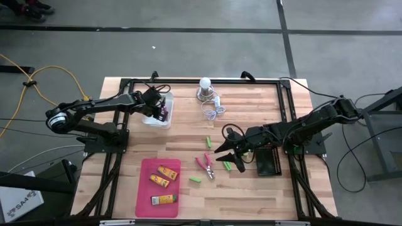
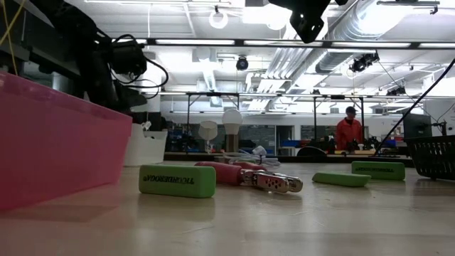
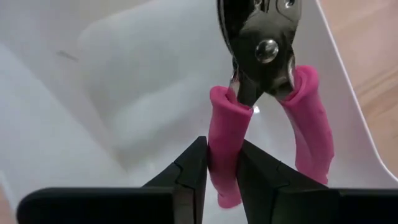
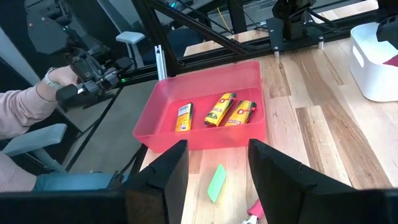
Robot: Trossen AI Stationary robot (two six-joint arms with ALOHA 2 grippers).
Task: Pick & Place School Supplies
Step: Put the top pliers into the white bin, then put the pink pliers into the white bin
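On the wooden counter, a pink tray near the front edge holds three orange-yellow pieces, while the left gripper, over the white bin toward the back left, pinches one handle of pink-handled pliers between nearly closed fingers, and the right gripper hovers mid-counter, fingers apart and empty, above the second pliers and scattered green sticks.

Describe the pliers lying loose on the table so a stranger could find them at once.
Start at the pink tray at the table's front left, holding three orange-yellow pieces. Just to its right, near the table's middle, lie the pink-handled pliers, with green sticks scattered around them. They are the only pink-and-metal thing loose on the wood; the other pair hangs in the left tool over the white bin.
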